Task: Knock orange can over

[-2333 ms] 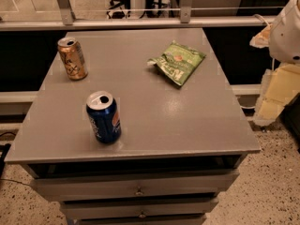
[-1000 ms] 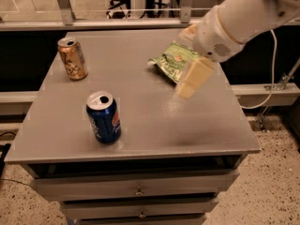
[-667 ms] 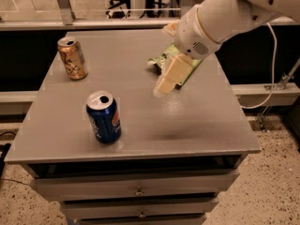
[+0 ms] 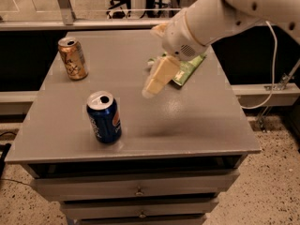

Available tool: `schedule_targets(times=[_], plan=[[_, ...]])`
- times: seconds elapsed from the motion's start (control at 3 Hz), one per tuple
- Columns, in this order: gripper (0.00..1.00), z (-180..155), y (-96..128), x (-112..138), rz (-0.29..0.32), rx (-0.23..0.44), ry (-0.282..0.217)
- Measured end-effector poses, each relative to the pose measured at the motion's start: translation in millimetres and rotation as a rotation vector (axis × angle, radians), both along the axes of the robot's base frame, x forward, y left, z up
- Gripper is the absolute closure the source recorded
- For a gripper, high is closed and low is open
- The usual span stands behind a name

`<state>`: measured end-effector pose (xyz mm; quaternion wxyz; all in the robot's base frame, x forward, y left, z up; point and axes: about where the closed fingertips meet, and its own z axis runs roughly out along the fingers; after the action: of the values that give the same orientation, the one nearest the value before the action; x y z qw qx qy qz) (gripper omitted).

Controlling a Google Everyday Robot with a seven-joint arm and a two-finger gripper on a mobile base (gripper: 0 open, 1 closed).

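While can stands, end effector mid-table.

Looks like an office or lab space, not a home: my gripper hangs over a grey drawer cabinet, w/ speckled floor below, a framed glass partition behind, what looks like a chair base in the bkgd, and a cable by my arm
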<state>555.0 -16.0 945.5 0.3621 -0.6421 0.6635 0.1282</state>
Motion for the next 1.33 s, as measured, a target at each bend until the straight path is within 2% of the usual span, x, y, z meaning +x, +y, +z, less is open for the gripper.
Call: schedule_targets(times=[0.33,0.67,1.0,1.33], plan=[[0.00,-8.0,41.4,21.0,0.046,0.083,-0.001],[0.00,-20.1,86.3,54.8,0.065,0.167,0.014],[0.00,-35.2,125.3,85.1,0.073,0.236,0.031],[0.00,-45.1,152.1,112.0,0.062,0.303,0.036]])
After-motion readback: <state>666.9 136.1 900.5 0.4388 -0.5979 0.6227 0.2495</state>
